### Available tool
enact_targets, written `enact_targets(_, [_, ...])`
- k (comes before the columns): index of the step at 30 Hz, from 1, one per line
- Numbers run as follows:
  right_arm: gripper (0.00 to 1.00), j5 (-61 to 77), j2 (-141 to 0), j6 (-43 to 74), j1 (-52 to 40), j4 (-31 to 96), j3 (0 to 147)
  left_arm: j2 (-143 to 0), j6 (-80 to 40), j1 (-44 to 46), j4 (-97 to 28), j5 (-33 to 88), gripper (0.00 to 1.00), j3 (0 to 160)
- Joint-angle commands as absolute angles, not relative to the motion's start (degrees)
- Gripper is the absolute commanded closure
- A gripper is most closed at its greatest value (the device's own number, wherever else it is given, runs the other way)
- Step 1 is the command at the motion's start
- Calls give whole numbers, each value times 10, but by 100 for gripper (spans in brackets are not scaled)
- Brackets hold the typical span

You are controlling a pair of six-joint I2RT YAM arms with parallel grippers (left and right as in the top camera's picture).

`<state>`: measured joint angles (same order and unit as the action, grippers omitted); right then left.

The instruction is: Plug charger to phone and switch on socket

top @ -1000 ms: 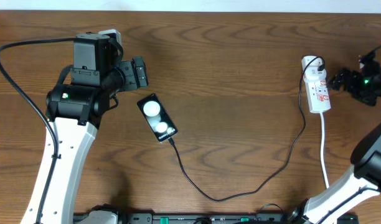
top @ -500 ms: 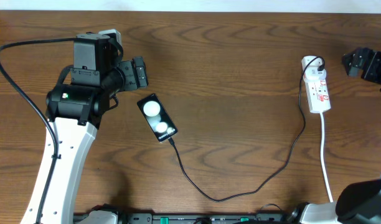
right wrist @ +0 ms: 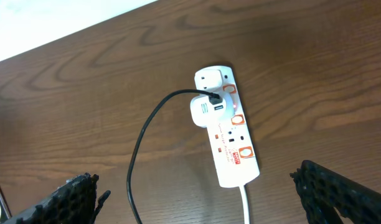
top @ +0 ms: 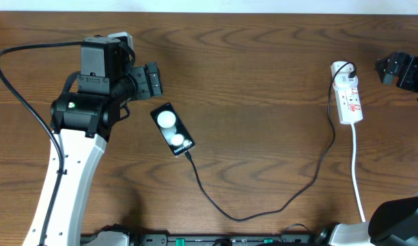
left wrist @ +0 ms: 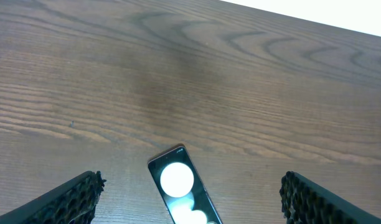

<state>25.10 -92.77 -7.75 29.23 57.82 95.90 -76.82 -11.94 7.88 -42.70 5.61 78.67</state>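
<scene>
Power strip point(top: 347, 96) is seen just left of the right gripper point(top: 386, 68), its long axis roughly along that approach, jaws spread wide and empty, whereas the left gripper point(top: 153, 78), equally wide, is found beside the phone point(top: 173, 128), well apart.

Looks like a robotics lab bench to me, not somebody's home. Plain wood-grain counter point(top: 263, 68) with two white-and-black robot arms coming up from its near edge, the left arm point(top: 69, 164) by the left corner and the right arm point(top: 400, 215) by the right corner. A thick black cable point(top: 18, 75) loops off the left arm toward the left edge. A black rail point(top: 216, 240) with green connectors runs along the near edge. A white socket point(top: 347, 96) lies right on the counter near the right edge, and there's a bare white surface point(top: 195, 5) past the far edge.
</scene>
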Motion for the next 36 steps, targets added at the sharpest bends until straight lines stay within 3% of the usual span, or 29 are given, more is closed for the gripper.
enact_targets(1, [1, 258, -929, -73, 292, 579, 963, -768, -114, 75, -429, 49, 7, 787])
enact_targets(14, [1, 258, -929, -73, 292, 579, 963, -765, -102, 70, -451, 15, 7, 782])
enact_targets(20, [1, 258, -929, -73, 292, 579, 963, -691, -102, 72, -420, 8, 7, 691])
enact_targets(26, [1, 258, -929, -73, 292, 579, 963, -521, -101, 72, -196, 8, 7, 463])
enact_targets(36, [1, 258, -929, -73, 292, 579, 963, -219, -87, 66, 314, 8, 7, 50])
